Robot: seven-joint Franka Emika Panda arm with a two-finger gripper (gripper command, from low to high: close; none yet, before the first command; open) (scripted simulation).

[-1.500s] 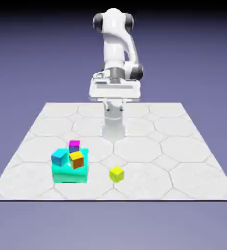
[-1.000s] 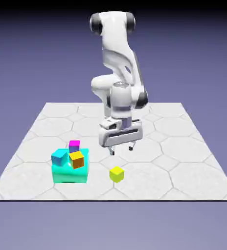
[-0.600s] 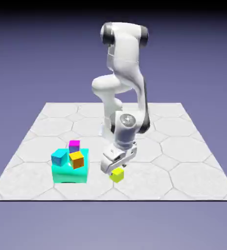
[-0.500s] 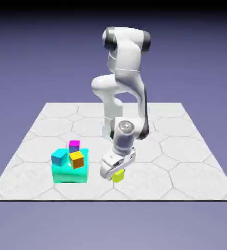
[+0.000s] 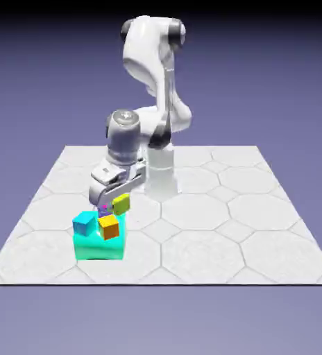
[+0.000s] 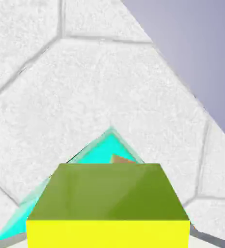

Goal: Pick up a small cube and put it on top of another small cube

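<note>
Yellow cube was gripped in the pincer, opened only cube-wide — near half-hidden magenta cube; orange cube, blue cube lay nearer.

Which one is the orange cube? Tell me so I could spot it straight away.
On the white table, find the turquoise block toward the exterior view's left, below the robot's gripper. The orange cube is on that block, nearer the camera than the purple one. Its colour sets it apart from the blue cube beside it and the yellow cube in the gripper.
</note>
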